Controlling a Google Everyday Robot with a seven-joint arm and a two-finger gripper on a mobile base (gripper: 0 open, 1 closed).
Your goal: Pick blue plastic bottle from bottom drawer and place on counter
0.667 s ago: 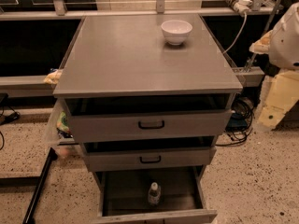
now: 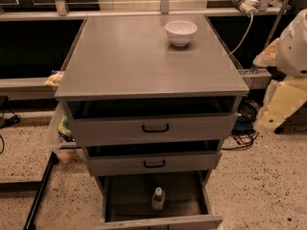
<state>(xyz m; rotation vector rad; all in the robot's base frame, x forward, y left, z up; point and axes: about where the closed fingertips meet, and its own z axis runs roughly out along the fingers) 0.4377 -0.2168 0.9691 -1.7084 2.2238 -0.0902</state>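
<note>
The blue plastic bottle (image 2: 158,198) stands upright in the open bottom drawer (image 2: 158,222), near the middle of its dark inside, white cap up. The counter (image 2: 144,61) is the grey top of the drawer cabinet. My arm hangs at the right edge of the view, beside the cabinet's right side. My gripper (image 2: 280,104) is the pale cream end of the arm, higher than the counter, well away from the bottle and holding nothing that I can see.
A white bowl (image 2: 181,31) sits at the back right of the counter. The two upper drawers (image 2: 155,127) with black handles stand slightly open. Cables and a power strip (image 2: 242,1) lie behind right. A black bar (image 2: 41,190) and plastic bags (image 2: 60,128) are at the left.
</note>
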